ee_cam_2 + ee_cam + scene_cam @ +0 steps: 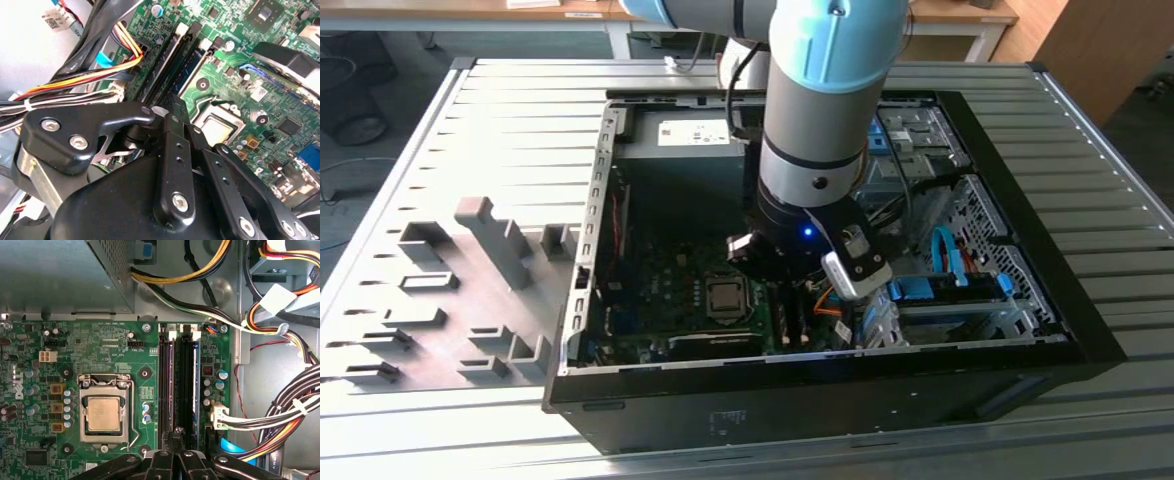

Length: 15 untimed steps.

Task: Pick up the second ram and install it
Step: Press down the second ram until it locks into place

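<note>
Two thin memory boards stand on edge in the black slots of the green motherboard [100, 345]. One shows a blue edge [196, 385] [192, 65], the other a paler edge [171, 380]. I cannot tell which is the second ram. My gripper [177, 435] [172, 107] hangs low inside the open computer case [987, 170], over the end of the slots. Its black fingers [175, 135] are pressed together, shut, with nothing visible between them. In the exterior view my gripper [781, 283] sits just beside the processor socket [724, 295].
Bundles of black, yellow and orange cables [280, 415] run close beside the slots. The grey power supply box [65, 275] sits past the board. A blue flat cable [941, 250] curves by the drive bays. Grey fixture blocks [480, 230] stand on the slatted table.
</note>
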Tool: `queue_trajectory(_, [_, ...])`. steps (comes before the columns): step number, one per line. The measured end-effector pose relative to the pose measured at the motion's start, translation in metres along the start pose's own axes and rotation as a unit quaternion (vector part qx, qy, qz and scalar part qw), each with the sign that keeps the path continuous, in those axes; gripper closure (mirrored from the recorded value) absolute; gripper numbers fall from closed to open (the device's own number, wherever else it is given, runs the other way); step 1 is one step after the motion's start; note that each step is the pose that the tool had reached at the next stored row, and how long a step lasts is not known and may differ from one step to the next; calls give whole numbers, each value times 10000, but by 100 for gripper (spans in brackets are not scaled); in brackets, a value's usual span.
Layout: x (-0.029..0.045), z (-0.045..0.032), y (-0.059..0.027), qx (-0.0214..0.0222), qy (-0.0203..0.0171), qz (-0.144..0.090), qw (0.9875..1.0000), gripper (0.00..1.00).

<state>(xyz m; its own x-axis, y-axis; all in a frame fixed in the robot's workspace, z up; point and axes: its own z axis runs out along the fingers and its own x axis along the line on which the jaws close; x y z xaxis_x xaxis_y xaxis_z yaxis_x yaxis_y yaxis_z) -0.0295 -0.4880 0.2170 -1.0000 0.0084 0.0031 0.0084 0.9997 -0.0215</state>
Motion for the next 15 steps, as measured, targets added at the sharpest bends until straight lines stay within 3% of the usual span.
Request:
queue_trajectory(4, [0,4,0,-1,-1,0,10000,89])
queue_trajectory(6, [-1,-33,2,-15,-6,0,10000,89])
queue_trajectory(7, [-1,-68,3,-2,-3,0,10000,89])
queue_trajectory(10, [0,-79,31,3,-2,0,10000,89])
queue_trajectory(15, [1,-83,189,5,-2,0,10000,89])
